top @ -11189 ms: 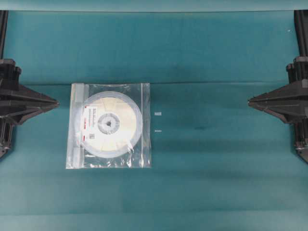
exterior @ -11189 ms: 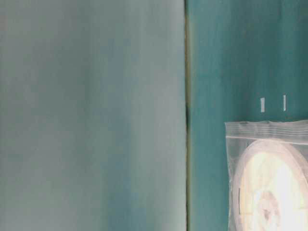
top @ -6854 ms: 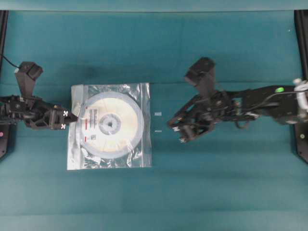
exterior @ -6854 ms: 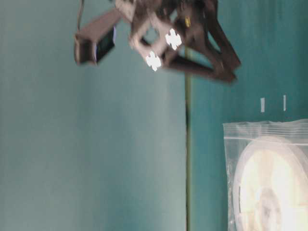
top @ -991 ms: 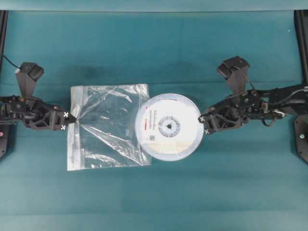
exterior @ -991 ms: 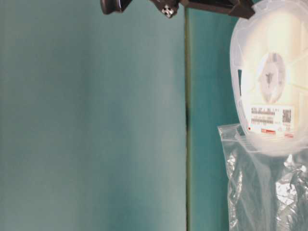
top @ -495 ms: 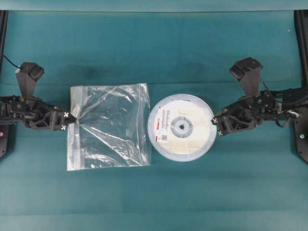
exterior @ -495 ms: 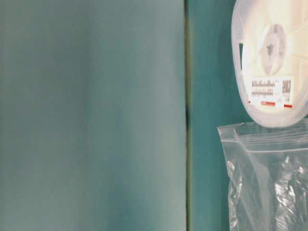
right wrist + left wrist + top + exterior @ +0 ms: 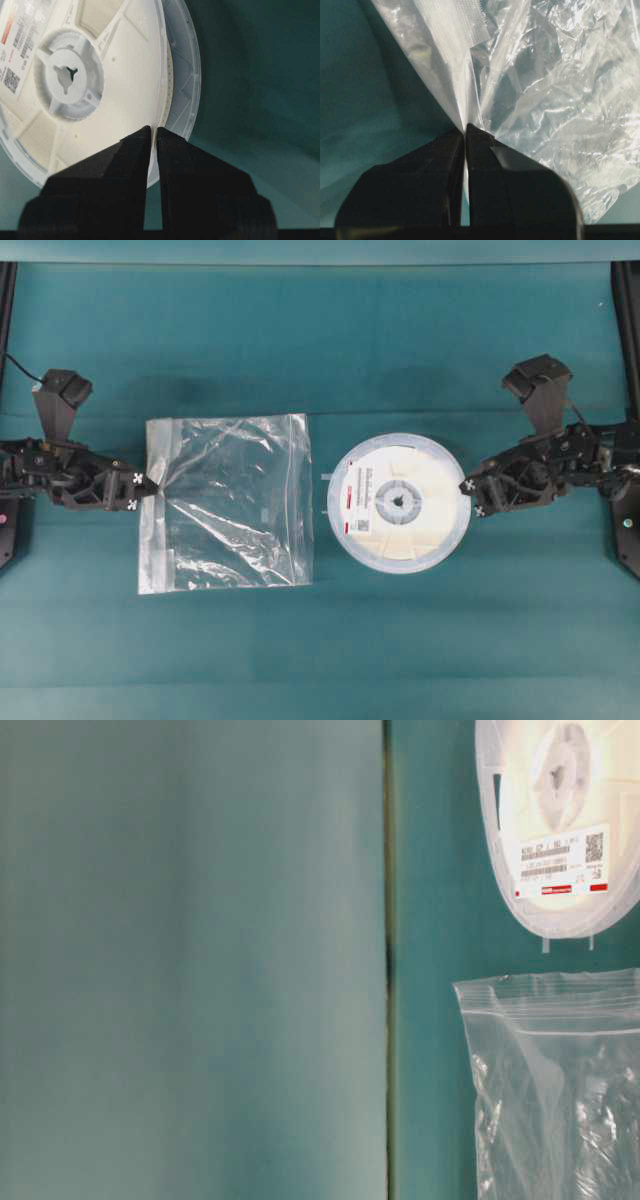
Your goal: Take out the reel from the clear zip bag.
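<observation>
The big desk (image 9: pixel 400 340) is covered in a blue-green cloth. On its left half the clear zip bag (image 9: pixel 228 502) is laid flat, crinkly and with nothing seen inside. A thin gap of cloth is seen between the bag and the reel (image 9: pixel 399 502), so the two are apart. The reel is out of the bag and is found just right of the middle of the desk, with its white label and red stripe turned toward the bag.

The left edge of the bag is pinched by the left gripper (image 9: pixel 147 488). In the left wrist view its jaws are seen pressed tight on a fold of the plastic, next to a whitish strip (image 9: pixel 452 30).

The right rim of the reel is gripped by the right gripper (image 9: pixel 470 498). In the right wrist view its jaws are seen nearly together, with the thin cream edge of the reel squeezed between them.

Two tiny white marks (image 9: pixel 568 944) are seen on the cloth, peeking out by the reel's edge nearest the bag.
</observation>
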Motion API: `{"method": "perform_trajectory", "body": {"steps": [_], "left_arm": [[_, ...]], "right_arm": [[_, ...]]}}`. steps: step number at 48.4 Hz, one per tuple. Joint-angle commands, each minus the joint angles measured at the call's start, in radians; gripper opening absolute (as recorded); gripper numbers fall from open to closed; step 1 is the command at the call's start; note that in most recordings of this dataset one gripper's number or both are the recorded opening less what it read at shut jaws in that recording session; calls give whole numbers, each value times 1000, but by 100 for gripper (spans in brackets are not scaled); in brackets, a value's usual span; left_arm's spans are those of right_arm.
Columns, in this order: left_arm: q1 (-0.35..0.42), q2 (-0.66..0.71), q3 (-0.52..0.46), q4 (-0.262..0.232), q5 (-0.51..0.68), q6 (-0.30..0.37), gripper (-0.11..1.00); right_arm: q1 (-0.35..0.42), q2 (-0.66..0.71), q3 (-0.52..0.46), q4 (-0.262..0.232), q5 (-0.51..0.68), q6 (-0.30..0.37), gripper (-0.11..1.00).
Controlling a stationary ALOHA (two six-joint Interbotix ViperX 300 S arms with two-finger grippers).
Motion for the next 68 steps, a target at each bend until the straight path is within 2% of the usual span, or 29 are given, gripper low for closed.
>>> {"method": "perform_trajectory", "body": {"steps": [1, 33, 41, 44, 46, 56, 58, 68], "left_arm": [[-2, -3, -14, 3, -5, 3, 0], [-2, 23, -51, 5, -2, 32, 0], [-2, 21, -51, 5, 35, 32, 0], [-2, 18, -51, 5, 41, 32, 0], [-2, 17, -52, 5, 38, 32, 0], [-2, 15, -55, 5, 28, 49, 0], [-2, 14, -57, 5, 28, 52, 0], [-2, 14, -58, 5, 25, 55, 1]], "right_arm": [[-5, -14, -3, 2, 5, 5, 9], [-3, -2, -9, 2, 6, 6, 9], [-3, -3, -11, 2, 12, 6, 9], [-3, -2, -12, 2, 12, 8, 16], [-3, -3, -14, 2, 12, 8, 24], [-2, -3, -34, 3, 29, 2, 81], [-2, -3, -35, 3, 28, 2, 88], [2, -6, -37, 2, 20, 2, 88]]}}
